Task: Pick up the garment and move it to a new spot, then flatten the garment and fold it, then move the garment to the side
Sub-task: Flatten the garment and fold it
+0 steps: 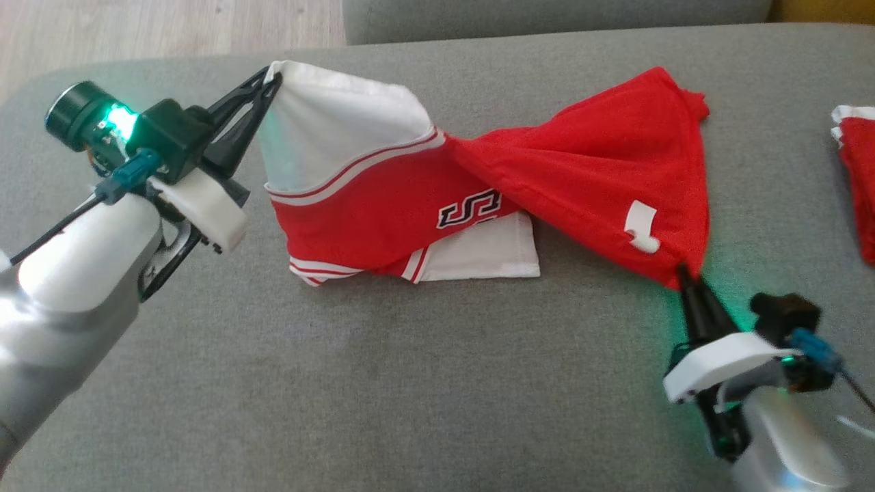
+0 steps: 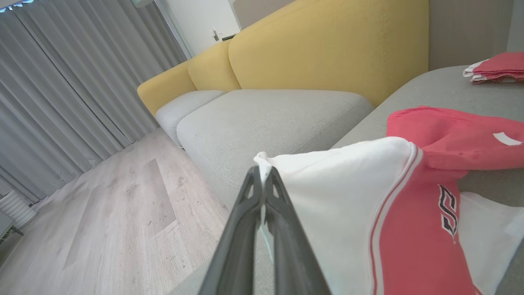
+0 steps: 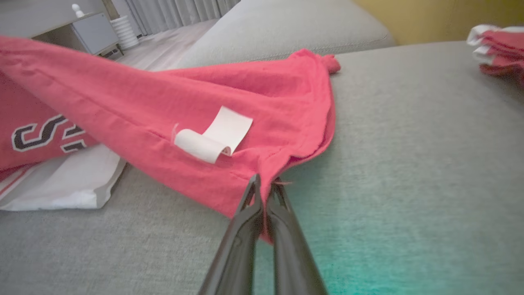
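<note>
Both grippers hold the garment, a red and white jersey stretched across the grey cushion. The left gripper is clamped on its white corner at the cushion's far left, and the right gripper pinches the red hem nearer the cushion's front. The lettering shows an "S"; any print on the curled white tag cannot be made out.

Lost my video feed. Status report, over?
Left claw shut on garment, white corner. Right claw shut on its red hem. Folded pile at right, apart.

Head camera looks down on the sofa; wrist cameras peer close along left end effector and right end effector, sharing the garment ahead.
</note>
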Tool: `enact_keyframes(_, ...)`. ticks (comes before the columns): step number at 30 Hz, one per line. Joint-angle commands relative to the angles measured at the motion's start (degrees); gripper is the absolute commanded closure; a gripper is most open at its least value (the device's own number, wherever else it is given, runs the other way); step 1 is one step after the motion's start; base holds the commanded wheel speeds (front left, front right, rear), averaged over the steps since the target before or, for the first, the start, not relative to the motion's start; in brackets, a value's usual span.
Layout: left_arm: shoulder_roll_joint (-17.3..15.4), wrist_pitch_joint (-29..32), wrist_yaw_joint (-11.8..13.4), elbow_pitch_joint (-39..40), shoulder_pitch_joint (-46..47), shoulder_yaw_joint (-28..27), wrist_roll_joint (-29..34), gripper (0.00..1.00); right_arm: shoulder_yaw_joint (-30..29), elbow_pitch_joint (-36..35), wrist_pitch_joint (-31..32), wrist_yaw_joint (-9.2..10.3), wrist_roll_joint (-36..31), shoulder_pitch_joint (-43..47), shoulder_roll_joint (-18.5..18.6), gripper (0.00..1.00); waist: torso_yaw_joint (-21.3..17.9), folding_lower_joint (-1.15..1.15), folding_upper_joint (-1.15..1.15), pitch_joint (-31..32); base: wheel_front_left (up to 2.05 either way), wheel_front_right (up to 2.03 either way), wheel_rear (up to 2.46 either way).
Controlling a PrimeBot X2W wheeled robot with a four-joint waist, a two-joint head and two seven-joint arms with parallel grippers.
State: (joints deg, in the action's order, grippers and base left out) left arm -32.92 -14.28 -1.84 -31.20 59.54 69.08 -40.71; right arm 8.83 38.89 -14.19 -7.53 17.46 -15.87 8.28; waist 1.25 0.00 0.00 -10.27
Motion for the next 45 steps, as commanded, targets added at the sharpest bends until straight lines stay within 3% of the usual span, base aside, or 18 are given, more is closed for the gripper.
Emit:
enact_keyframes(1, -2.67, -0.48, 0.63, 0.85, 2.33, -2.93, -0.41, 1.00, 0.49, -2.20, -0.72, 0.04, -0.42, -0.06, 1.11, 1.00, -0.19, 0.00, 0.00, 0.38, 0.00, 0.00, 0.00)
enact_keyframes(7, -6.80, -0.68, 0.98, 9.34, -2.38, -5.38, -1.70, 1.00, -0.63, -9.55, 2.04, 0.04, 0.13, 6.34, 5.29, 1.00, -1.93, 0.00, 0.00, 2.33, 0.00, 0.00, 0.00)
enact_keyframes(8, -7.89, -0.69, 1.72, 11.21, -3.68, -5.76, -1.51, 1.00, -0.72, -10.38, 2.86, 0.04, 0.58, 7.25, 5.61, 0.66, -2.24, 0.00, 0.00, 2.33, 0.00, 0.00, 0.00)
enact_keyframes(9, -8.99, -0.69, 2.64, 13.18, -5.13, -6.14, -1.20, 1.00, -0.89, -11.18, 3.52, 0.04, 1.05, 8.16, 5.84, 0.00, -2.44, 0.00, 0.00, 2.27, 0.00, 0.00, 0.00)
enact_keyframes(16, -14.78, -0.71, 11.32, 25.33, -15.86, -9.60, 0.59, 1.00, 2.14, -18.44, 4.96, 0.04, 8.07, 14.89, 5.72, 0.00, -2.79, 0.00, 0.00, 1.08, 0.00, 0.00, 0.00)
enact_keyframes(21, -16.46, -0.71, 14.15, 30.03, -20.44, -12.10, 1.14, 1.00, 6.75, -23.20, 5.53, 0.04, 14.73, 17.78, 7.65, 0.00, -2.30, 0.00, 0.00, 0.28, 0.00, 0.00, 0.00)
enact_keyframes(26, -16.88, -0.72, 14.73, 31.20, -22.04, -13.34, 1.99, 1.00, 6.60, -22.83, 5.84, 0.04, 17.43, 17.70, 8.86, 0.00, -1.92, 0.00, 0.00, -0.10, 0.00, 0.00, 0.00)
enact_keyframes(41, -16.79, -0.72, 13.99, 31.02, -23.48, -14.40, 2.57, 1.00, 8.05, -16.86, 4.58, 0.04, 20.44, 13.96, 7.36, 0.00, -1.53, 0.00, 0.00, 0.47, 0.00, 0.00, 0.00)
enact_keyframes(43, -16.64, -0.72, 13.76, 30.86, -23.37, -14.32, 2.64, 1.00, 8.73, -15.87, 4.31, 0.04, 20.65, 13.43, 7.45, 0.17, -1.27, 0.00, 0.00, 0.53, 0.00, 0.00, 0.00)
enact_keyframes(45, -16.51, -0.72, 13.59, 30.71, -23.26, -14.29, 2.67, 1.00, 9.14, -14.93, 3.97, 0.04, 20.98, 13.03, 7.46, 0.28, -1.05, 0.00, 0.00, 0.53, 0.00, 0.00, 0.00)
